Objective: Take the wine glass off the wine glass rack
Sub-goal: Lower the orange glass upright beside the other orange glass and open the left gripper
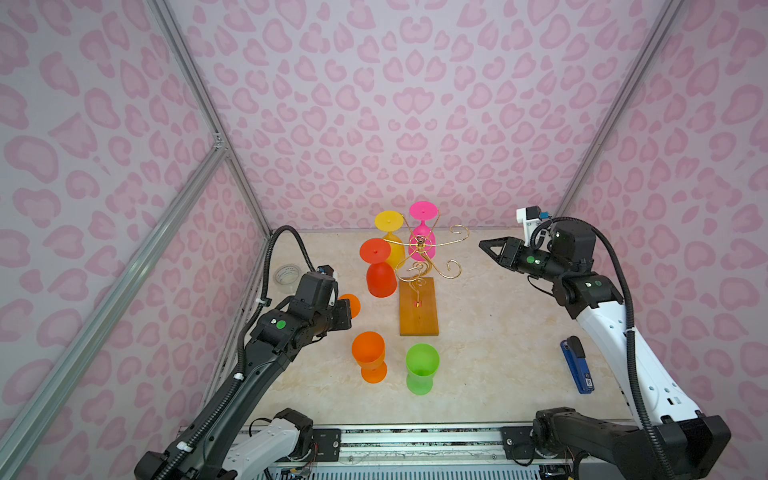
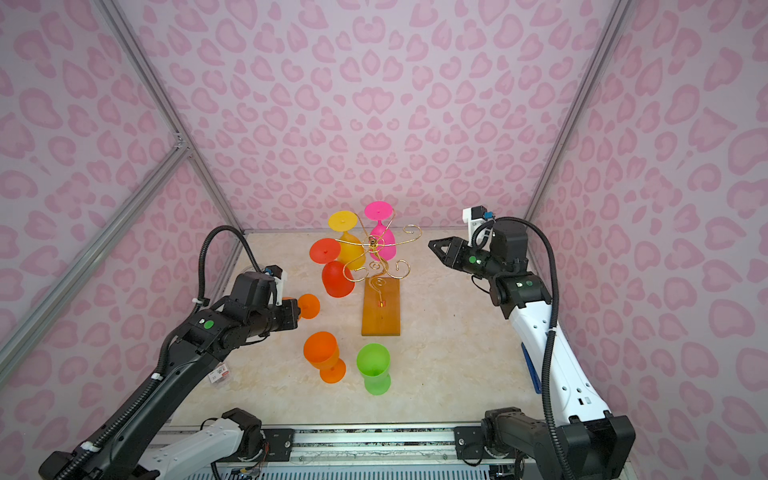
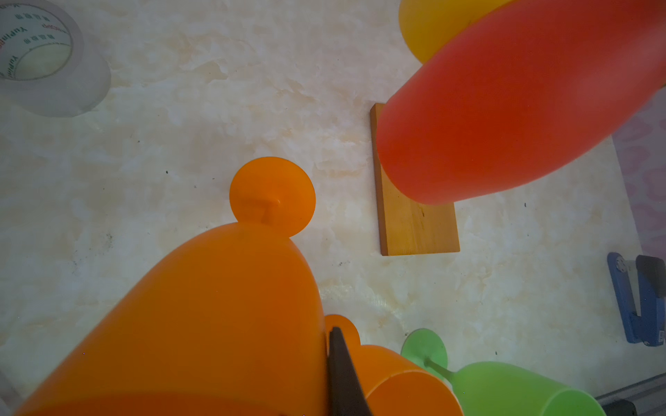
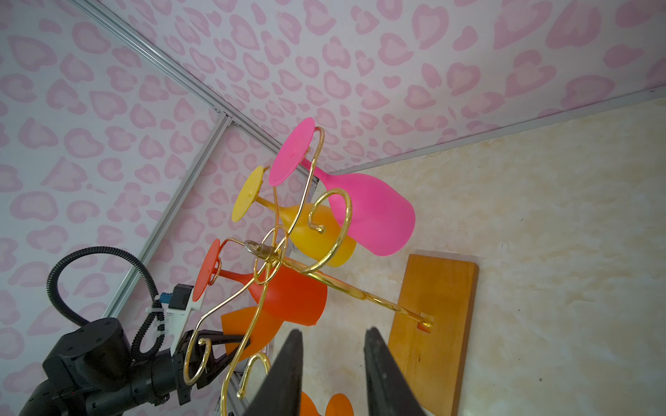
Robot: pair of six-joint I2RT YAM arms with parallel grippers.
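1. Nearest us: green glass (image 1: 422, 368) and orange glass (image 1: 369, 355) upright; blue stapler (image 1: 577, 365) right.
2. Our left gripper (image 1: 345, 309) pinches the wine glass (image 3: 216, 324) sideways, left of the wine glass rack (image 1: 419, 307); red glass (image 1: 380, 280) hangs between.
3. Right gripper (image 4: 331, 335) part-open, empty.
4. Tape roll (image 3: 36, 54) print unreadable.

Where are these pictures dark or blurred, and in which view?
Both top views: corners not dark, table brightly lit; left wrist view: the nearest orange glass and the red glass look soft, close to the lens; right wrist view: the wine glass rack is sharp.
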